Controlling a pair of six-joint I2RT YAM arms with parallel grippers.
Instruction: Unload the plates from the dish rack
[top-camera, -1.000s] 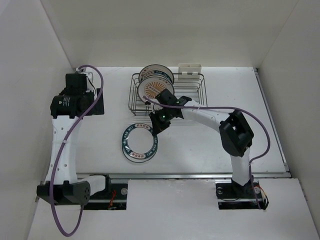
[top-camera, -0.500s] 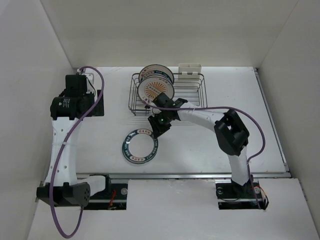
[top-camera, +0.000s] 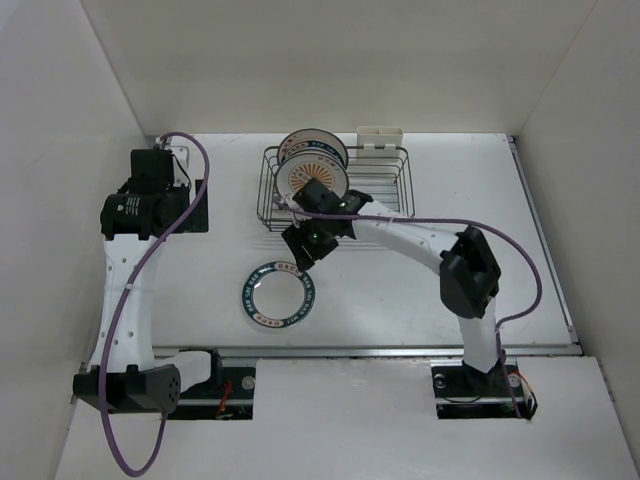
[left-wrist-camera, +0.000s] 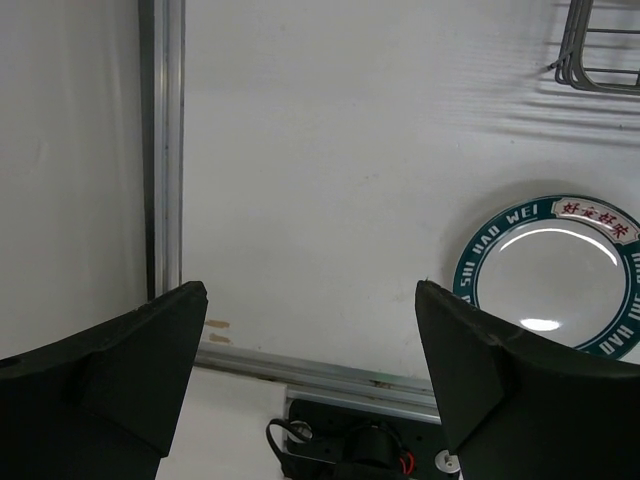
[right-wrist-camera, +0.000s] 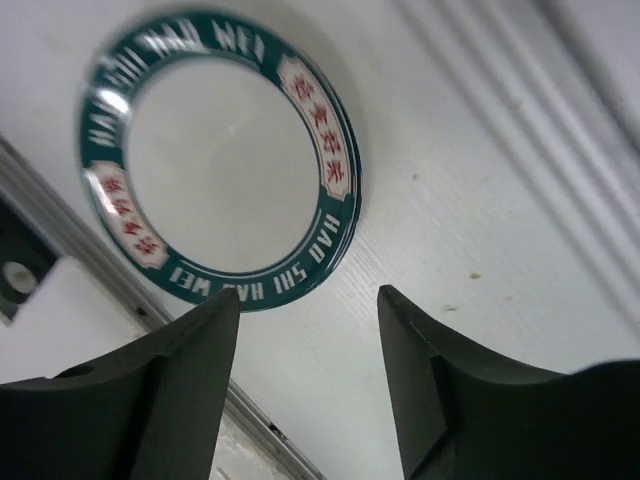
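The white worktop (top-camera: 480, 260) fills the view. At its back sits the dish rack (top-camera: 385, 195), dark wire, with a cream holder (top-camera: 380, 138) clipped to its far edge. In the rack's left end, plates (top-camera: 312, 172) stand on edge, and the front one shows an orange sunburst centre. Nearer the arms, a teal-rimmed plate (top-camera: 278, 293) lies flat on the worktop, apart from the rack. Now the right tool (right-wrist-camera: 305, 400): it hangs between the rack and that flat plate, near the plate's far rim, jaws parted, nothing between them. The left tool (left-wrist-camera: 310, 380) is over at the far left of the worktop, jaws spread wide and empty.
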